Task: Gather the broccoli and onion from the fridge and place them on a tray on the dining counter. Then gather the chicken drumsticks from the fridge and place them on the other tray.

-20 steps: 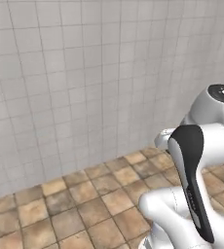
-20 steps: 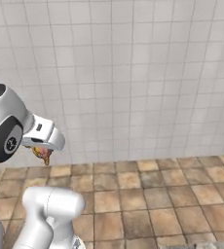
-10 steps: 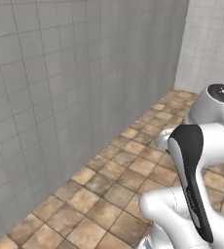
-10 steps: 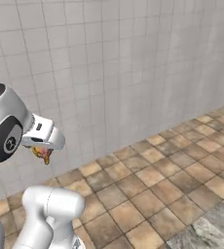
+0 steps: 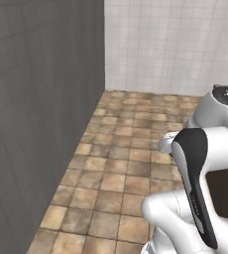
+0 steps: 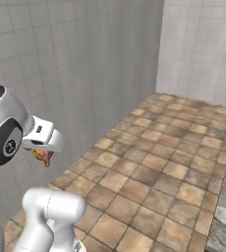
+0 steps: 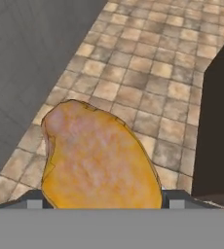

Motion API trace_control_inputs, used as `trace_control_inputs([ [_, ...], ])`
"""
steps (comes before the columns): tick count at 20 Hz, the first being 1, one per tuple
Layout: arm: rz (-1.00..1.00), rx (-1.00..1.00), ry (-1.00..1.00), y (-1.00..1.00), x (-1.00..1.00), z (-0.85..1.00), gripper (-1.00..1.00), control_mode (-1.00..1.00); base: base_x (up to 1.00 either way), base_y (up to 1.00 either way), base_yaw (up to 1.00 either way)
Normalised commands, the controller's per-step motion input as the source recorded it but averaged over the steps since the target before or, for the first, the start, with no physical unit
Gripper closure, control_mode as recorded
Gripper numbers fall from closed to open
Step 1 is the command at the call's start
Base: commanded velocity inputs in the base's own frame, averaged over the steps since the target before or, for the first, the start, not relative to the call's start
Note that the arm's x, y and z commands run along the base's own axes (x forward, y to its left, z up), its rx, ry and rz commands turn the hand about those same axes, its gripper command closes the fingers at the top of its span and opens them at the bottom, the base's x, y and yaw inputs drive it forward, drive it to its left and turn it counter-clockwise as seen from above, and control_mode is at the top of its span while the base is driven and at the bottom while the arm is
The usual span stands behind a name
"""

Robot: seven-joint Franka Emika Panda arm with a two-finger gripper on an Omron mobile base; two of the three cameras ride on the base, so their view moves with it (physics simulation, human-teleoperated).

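drumstick (image 7: 99,155) | carried over tiled floor (image 7: 148,63), pinched wide across plump end by gripper (image 7: 103,198) | probably firm but greasy, could pivot | best gripped at thick middle

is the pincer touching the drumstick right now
Touching. In the hand view the chicken drumstick sits wedged between the pincer fingertips, carried above the tiled floor.
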Motion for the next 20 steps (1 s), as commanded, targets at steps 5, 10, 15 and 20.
trace_control_inputs([
  [5,0.0,0.0,0.0,0.0,0.0,0.0,1.0,1.0,0.76,0.57,-0.73],
  [10,0.0,0.0,0.0,0.0,0.0,0.0,1.0,1.0,0.75,0.54,-0.74],
  [15,0.0,0.0,0.0,0.0,0.0,0.0,1.0,1.0,1.0,0.76,-0.6],
  [20,0.0,0.0,0.0,0.0,0.0,0.0,1.0,1.0,1.0,0.94,-0.45],
])
